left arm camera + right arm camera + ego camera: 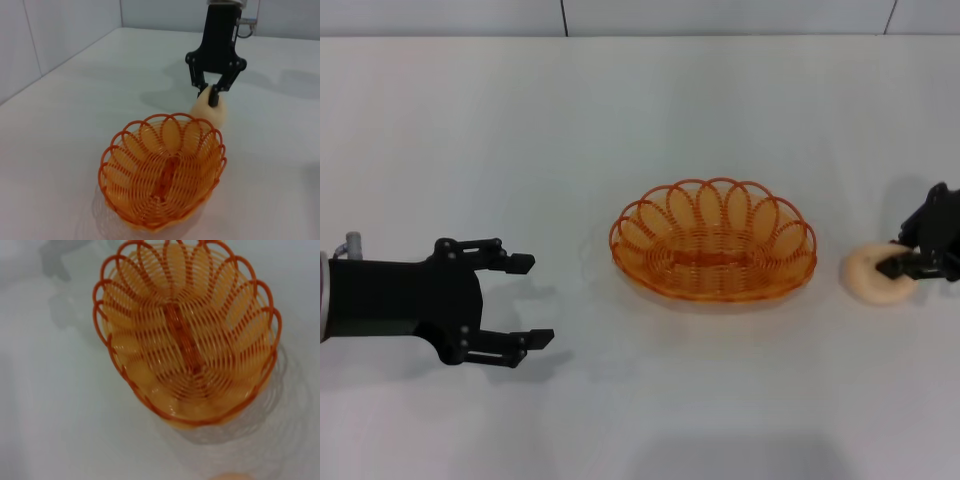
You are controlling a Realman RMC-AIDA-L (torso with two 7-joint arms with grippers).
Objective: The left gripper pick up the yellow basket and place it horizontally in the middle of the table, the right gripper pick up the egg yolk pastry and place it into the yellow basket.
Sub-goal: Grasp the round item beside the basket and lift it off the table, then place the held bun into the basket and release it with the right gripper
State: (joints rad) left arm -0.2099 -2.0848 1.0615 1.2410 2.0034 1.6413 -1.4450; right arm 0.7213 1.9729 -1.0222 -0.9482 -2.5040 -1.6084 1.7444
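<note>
— So, what does your head view give you that the wrist views don't?

— Both arms at once. You see the left gripper (530, 300) low over the table (470, 140), well apart from the yellow basket (713, 242) to the right of it, fingers spread with nothing between them. The left wrist view shows none of that claw; instead it looks across the basket (162, 172) to the right gripper (210, 95) beyond it.

— And the egg yolk pastry?

— You find the egg yolk pastry (872, 275) on the table just beside the basket's right end, not touching it. The right gripper (898, 266) is down on it, fingers closed around its top; the left wrist view shows the same grip on the pastry (210, 111). The right wrist view shows mostly the basket (185, 335) from above, lying flat and empty.

— Surface and room?

— Your table is plain white and matte. Behind the basket, pale wall panels (720, 15) with dark seams run along the far edge.
</note>
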